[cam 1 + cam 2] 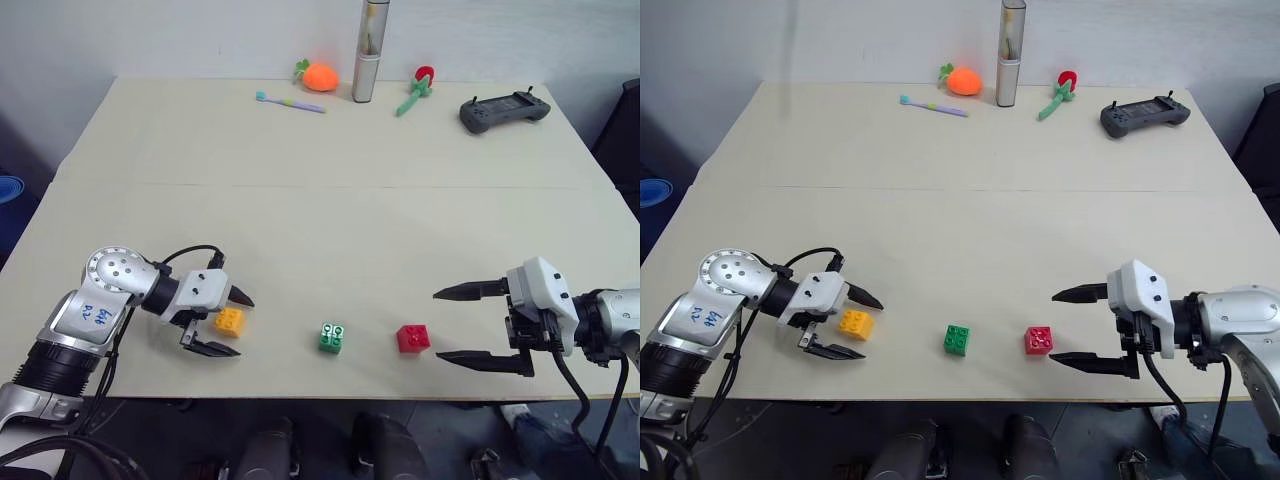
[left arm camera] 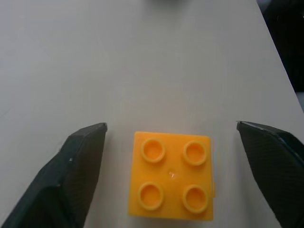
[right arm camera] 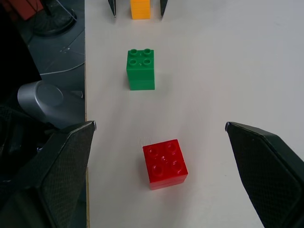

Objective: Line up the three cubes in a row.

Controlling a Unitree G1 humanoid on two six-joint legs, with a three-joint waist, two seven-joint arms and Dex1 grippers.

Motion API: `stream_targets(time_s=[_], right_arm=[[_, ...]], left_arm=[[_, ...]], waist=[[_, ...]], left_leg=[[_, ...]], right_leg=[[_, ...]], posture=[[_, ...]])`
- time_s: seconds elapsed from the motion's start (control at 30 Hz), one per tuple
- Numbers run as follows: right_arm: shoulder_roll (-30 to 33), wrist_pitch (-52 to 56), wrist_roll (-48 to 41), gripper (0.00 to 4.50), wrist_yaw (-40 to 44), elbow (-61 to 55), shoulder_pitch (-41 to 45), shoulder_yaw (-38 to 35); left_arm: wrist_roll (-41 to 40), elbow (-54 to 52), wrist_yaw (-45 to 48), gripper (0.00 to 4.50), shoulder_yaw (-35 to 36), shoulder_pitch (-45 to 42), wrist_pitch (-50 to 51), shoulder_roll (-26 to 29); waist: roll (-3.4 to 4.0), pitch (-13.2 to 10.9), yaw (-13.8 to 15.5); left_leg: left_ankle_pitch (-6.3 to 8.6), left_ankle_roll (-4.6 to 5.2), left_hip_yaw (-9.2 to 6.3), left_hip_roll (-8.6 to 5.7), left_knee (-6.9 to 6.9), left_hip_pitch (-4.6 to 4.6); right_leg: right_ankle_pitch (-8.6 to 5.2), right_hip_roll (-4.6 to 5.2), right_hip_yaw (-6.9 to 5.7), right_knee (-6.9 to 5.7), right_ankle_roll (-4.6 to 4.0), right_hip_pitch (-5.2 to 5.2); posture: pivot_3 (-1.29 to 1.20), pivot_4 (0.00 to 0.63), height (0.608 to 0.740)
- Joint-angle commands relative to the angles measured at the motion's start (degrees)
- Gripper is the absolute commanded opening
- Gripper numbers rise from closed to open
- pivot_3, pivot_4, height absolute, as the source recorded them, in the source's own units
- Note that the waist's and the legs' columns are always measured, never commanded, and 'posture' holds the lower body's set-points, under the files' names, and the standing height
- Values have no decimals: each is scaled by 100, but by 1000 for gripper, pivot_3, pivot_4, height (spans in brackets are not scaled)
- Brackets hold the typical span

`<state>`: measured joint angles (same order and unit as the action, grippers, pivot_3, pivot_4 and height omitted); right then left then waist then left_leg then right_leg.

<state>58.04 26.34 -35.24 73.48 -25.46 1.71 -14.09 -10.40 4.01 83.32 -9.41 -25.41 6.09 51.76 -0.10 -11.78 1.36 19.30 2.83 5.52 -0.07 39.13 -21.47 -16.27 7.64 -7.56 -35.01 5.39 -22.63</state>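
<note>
table (image 1: 330, 220): wide bare middle between the bricks and the far clutter; the bricks sit close to its near edge.
right gripper (image 1: 478, 325): fingers spread wide, gripping nothing, just right of the red brick, at the near edge.
left gripper (image 1: 228, 322): fingers wide apart, one on each side of the yellow brick with a gap on both sides, not touching it.
controller (image 1: 504, 110): far right corner, well apart from the green brick.
tube (image 1: 368, 52): upright at the far edge.
green brick (image 1: 332, 338): landmark, middle of the row, studs up.
red brick (image 1: 413, 338): just right of the green brick, slightly turned.
yellow brick (image 1: 229, 321): left of the green brick, a wider gap than the red one's.
</note>
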Motion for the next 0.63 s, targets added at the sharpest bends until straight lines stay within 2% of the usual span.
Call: stream_targets(time_s=[0.03,0.2,0.27,0.37,0.5,0.63], right_arm=[[180,-144,-42,4500,205,67,-125,-421],[567,-114,-153,4500,955,469,-628,-1055],[473,-281,-36,4500,759,663,-537,-1147],[547,-384,8,4500,943,956,-651,-1414],[686,-384,-93,4500,1350,1210,-776,-1682],[678,-411,-83,4500,1395,1288,-669,-1532]], left_arm=[[-452,-361,99,4465,541,187,341,359],[-1354,-791,353,4465,1803,902,1359,1270],[-1540,-899,441,4465,2300,1258,1601,1592],[-1732,-1100,603,4465,3194,1915,1999,1982],[-1921,-1271,732,4465,4029,2570,2350,2197],[-1963,-1423,557,4465,4135,2756,2206,2135]], waist=[[0,0,-2],[1,-1,-40],[1,-1,-40],[5,-3,-42],[10,-6,-8],[12,-7,-5]], left_leg=[[0,0,0,1,0,0],[0,0,-2,6,-1,1],[1,-1,-6,8,-1,8],[3,-5,-4,6,-1,16],[7,-12,-7,8,-7,13],[20,-34,-7,8,-7,14]], right_leg=[[0,0,0,1,0,0],[0,-2,0,5,0,1],[0,-2,-1,9,0,10],[-1,5,6,27,0,12],[-5,3,3,29,-7,7],[-5,5,6,27,-8,7]], posture=[[0,150,740],[0,150,740],[0,150,740],[0,150,740],[0,150,740],[0,150,740]])
